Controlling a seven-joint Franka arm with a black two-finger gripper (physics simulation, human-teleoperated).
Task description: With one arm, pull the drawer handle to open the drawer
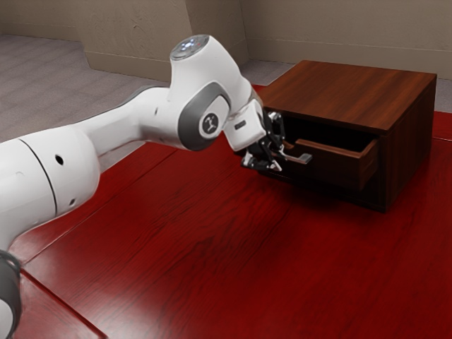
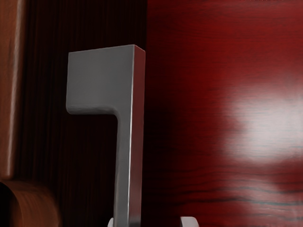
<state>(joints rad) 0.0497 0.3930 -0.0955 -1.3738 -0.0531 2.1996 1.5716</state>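
Straddling the handle [image 1: 302,157], my jaws stand spread, one tip against it, the other apart. The drawer [image 1: 339,162], at 3 o'clock from them, juts partly out of its cabinet [image 1: 353,85] on the bench [image 1: 212,268].

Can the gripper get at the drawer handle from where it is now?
Probably yes. The gripper is right at the handle of the partly open drawer, with nothing between; in the wrist view the handle runs between its fingertips.

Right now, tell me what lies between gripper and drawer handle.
Nothing. In the exterior view the gripper sits right at the handle; the wrist view shows its bar under the gripper.
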